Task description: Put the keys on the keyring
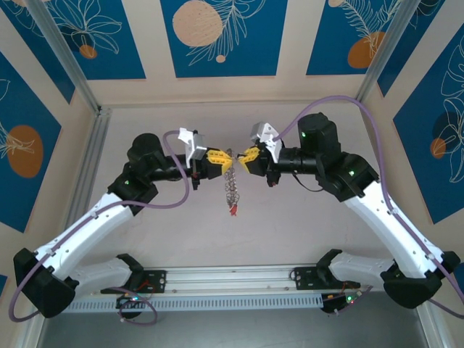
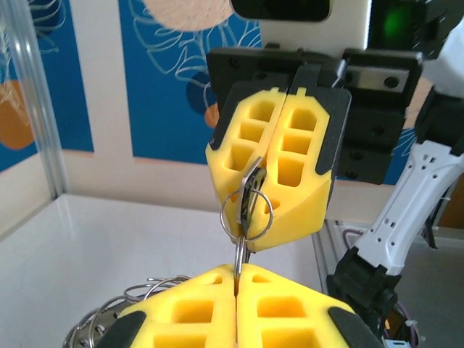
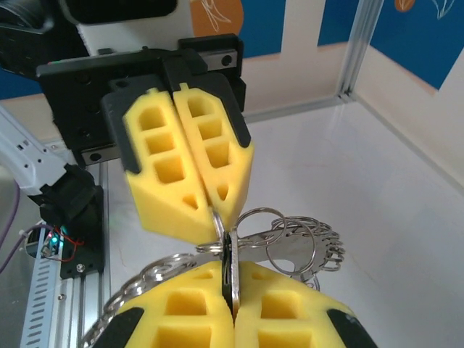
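The keys (image 1: 232, 187) hang in a bunch above the table (image 1: 174, 232), pinched at the top between the left gripper (image 1: 225, 161) and right gripper (image 1: 242, 156), the right clamped tight on the metal and the left opening, so threading seems under way and next needs a key worked round the ring (image 2: 246, 210) without slipping

Top external: high behind the arm bases, looking down on the table (image 1: 304, 225). Wrist cameras: close behind left gripper (image 2: 238, 272) and right gripper (image 3: 230, 268), facing each other; all share the keys (image 1: 232, 187) between.
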